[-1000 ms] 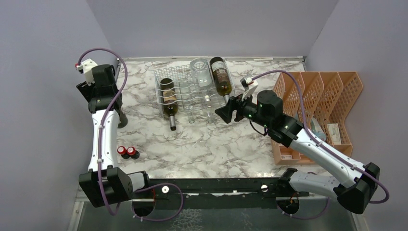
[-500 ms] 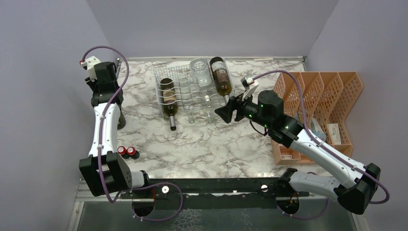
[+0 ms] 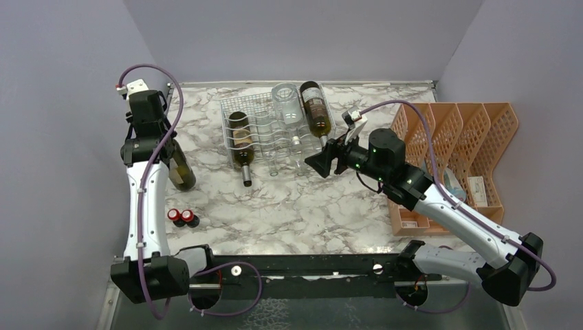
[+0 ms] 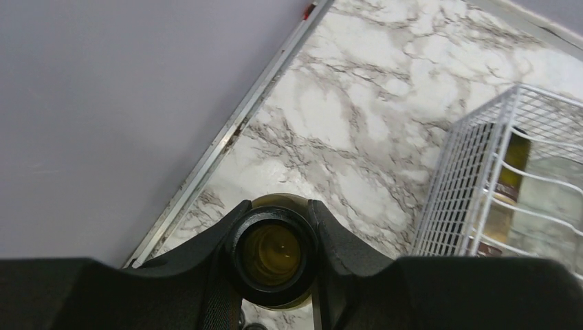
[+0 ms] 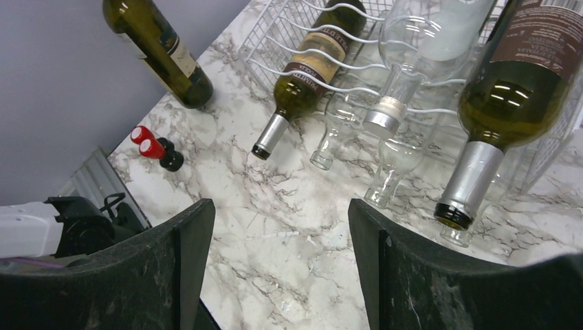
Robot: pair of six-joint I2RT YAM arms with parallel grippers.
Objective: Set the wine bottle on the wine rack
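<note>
Ok, L tool [image 4: 276, 230] clamps wine bottle [image 3: 181, 172]; R tool [image 5: 278, 234] spread.

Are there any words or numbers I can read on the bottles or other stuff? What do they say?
"PRIMITIVO", as best I can read it: the dark band on the green bottle lying in the wine rack.
Cream label above that band: blurred, unreadable.
Brown label on the big bottle: print too small.
Label on the wine bottle by the wall: too small.
Cards in the orange tray: too small.

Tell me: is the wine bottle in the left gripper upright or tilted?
Tilted: the wine bottle leans, neck in the shut left gripper.
</note>
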